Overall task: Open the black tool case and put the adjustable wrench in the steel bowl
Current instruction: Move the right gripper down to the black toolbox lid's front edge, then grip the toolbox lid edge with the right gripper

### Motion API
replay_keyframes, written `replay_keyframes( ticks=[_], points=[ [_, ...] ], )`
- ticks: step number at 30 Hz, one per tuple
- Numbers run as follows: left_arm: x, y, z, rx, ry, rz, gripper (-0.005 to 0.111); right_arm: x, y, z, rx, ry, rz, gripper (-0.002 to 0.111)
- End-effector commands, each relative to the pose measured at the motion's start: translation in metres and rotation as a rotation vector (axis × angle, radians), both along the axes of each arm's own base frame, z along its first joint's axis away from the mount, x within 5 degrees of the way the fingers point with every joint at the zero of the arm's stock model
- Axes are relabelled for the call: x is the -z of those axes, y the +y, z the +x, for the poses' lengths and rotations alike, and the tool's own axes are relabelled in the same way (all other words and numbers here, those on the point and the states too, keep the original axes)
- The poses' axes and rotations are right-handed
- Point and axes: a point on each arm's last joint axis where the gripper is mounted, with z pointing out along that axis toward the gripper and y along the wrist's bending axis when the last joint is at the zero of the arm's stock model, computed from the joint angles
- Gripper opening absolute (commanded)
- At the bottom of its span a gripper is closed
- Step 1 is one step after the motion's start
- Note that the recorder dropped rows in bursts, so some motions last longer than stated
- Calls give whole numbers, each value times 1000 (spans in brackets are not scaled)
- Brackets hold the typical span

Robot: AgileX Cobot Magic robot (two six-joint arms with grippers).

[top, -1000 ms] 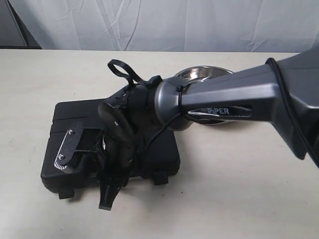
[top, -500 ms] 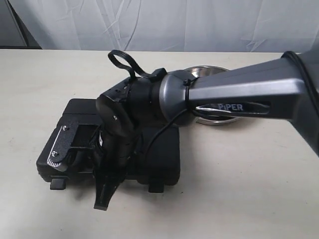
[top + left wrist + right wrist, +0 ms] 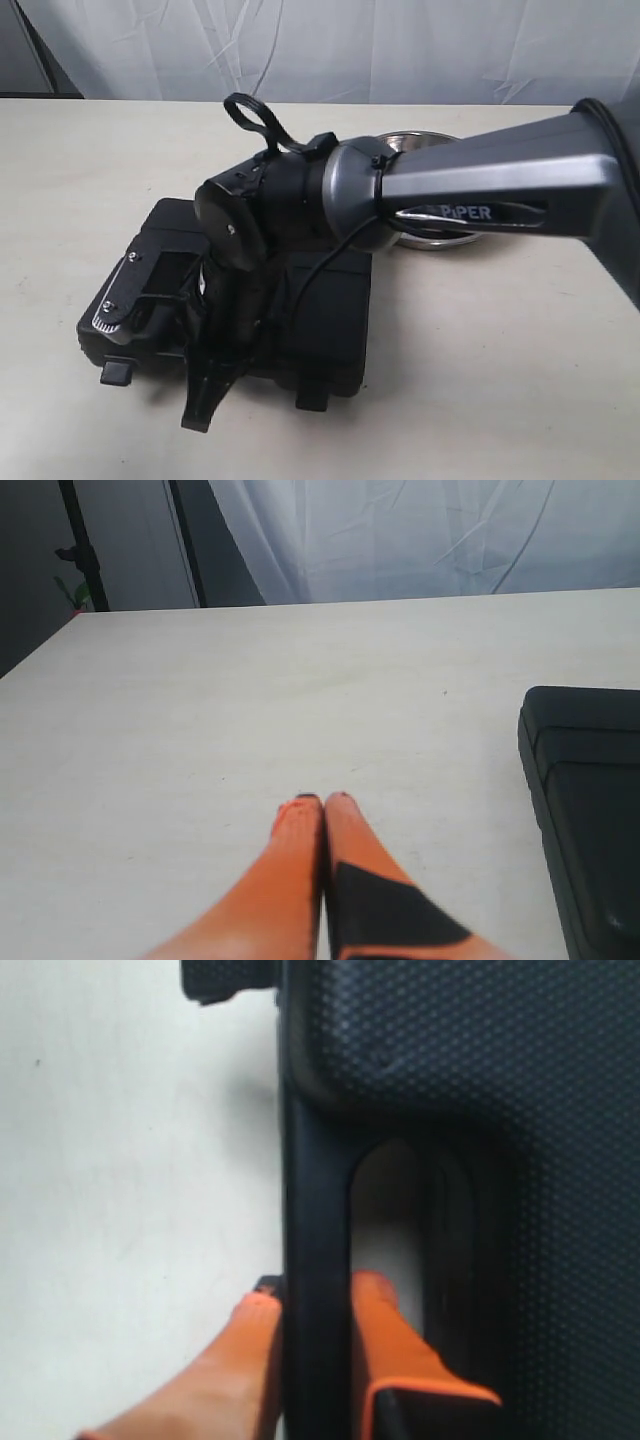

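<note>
Case position is given by the exterior view: the black tool case (image 3: pixel 325 310) is held partly raised off the pale worktop (image 3: pixel 500 400), lower left of centre in the frame, with its lid down. Clip latches (image 3: pixel 312 398) are seen jutting from its near edge; whether they are fastened cannot be told. The steel bowl (image 3: pixel 415 140) sits upper right of centre, just beyond the far corner of the case. It is largely covered by the right arm (image 3: pixel 480 195), which is stretched in from the right edge across the case. In the right wrist view the right claw (image 3: pixel 315 1300) is shown pinching the moulded handle (image 3: pixel 315 1160) of the case: one orange finger (image 3: pixel 250 1350) is pressed against the outer side of the handle bar and the other is set inside the handle opening. In the left wrist view the left claw (image 3: pixel 322 802) is seen with its orange fingers pressed together, nothing held between them, well above the worktop and apart from a corner of the case
</note>
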Motion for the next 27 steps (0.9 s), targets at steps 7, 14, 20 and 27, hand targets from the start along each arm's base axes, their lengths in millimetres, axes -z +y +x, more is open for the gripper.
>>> replay_keyframes(
  ticks=[7, 14, 20, 27],
  points=[
    [0, 0, 0, -3, -7, 2, 0, 10, 1, -7, 43, 124, -15, -1],
    [0, 0, 0, -3, -7, 2, 0, 10, 2, -6, 42, 110, -10, -1],
    [0, 0, 0, -3, -7, 2, 0, 10, 1, -7, 39, 121, -21, 37],
    [0, 0, 0, -3, -7, 2, 0, 9, -3, -5, 0, 80, -57, -1]
  ],
)
